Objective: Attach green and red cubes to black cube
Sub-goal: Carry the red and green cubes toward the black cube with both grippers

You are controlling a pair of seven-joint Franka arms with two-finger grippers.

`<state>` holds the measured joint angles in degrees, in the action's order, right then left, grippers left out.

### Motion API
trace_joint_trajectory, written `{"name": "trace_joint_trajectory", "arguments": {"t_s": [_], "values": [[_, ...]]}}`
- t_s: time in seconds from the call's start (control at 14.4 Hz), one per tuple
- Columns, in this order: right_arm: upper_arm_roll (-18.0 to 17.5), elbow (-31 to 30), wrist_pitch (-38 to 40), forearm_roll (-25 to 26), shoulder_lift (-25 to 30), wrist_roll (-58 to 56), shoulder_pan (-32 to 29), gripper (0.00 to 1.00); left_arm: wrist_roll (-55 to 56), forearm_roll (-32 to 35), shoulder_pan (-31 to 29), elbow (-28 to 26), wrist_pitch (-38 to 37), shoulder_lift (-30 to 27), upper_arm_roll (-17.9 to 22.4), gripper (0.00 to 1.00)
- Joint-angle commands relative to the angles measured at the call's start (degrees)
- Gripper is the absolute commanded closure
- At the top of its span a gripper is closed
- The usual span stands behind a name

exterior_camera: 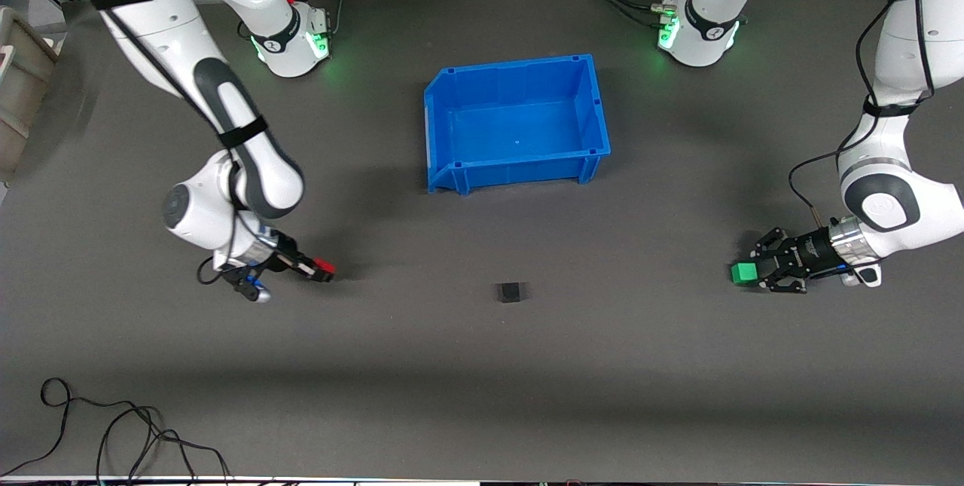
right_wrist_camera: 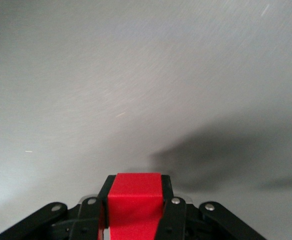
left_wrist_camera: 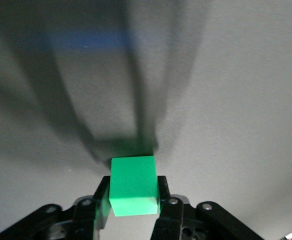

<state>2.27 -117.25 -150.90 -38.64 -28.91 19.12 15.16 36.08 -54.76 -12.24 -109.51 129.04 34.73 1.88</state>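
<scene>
The small black cube rests alone on the grey mat, nearer to the front camera than the blue bin. Toward the left arm's end of the table, my left gripper is shut on the green cube, low over the mat; both black fingers press its sides. Toward the right arm's end, my right gripper is shut on the red cube, also low over the mat. Both grippers point toward the black cube, each well apart from it.
A blue bin with nothing in it stands at the table's middle, farther from the front camera than the black cube. Loose black cables lie near the front edge at the right arm's end. A beige object sits at that end's edge.
</scene>
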Motion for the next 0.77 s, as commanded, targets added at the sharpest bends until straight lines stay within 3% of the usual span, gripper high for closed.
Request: {"name": "trace_joint_trajectory", "arguments": {"t_s": [0.0,0.21,0.56,0.7], "values": [[0.45,2.45,-0.18,-1.52,-0.09,13.17,1.53,1.0,2.84,1.92,0.63,2.11,-0.9,-0.45,0.49,0.7],[0.54,7.54,-0.27,-0.92,-2.02,36.89,5.39,1.0,8.29,6.94,1.42,6.14,-5.8,-0.46,0.4,0.7],[0.63,16.59,-0.1,0.49,-7.81,58.62,9.7,1.0,11.37,6.94,6.51,9.49,-11.53,-1.68,0.32,0.7],[0.63,20.63,0.87,6.34,-10.88,68.46,11.03,1.0,11.64,5.9,10.37,9.58,-10.49,-1.86,0.23,0.72]]}}
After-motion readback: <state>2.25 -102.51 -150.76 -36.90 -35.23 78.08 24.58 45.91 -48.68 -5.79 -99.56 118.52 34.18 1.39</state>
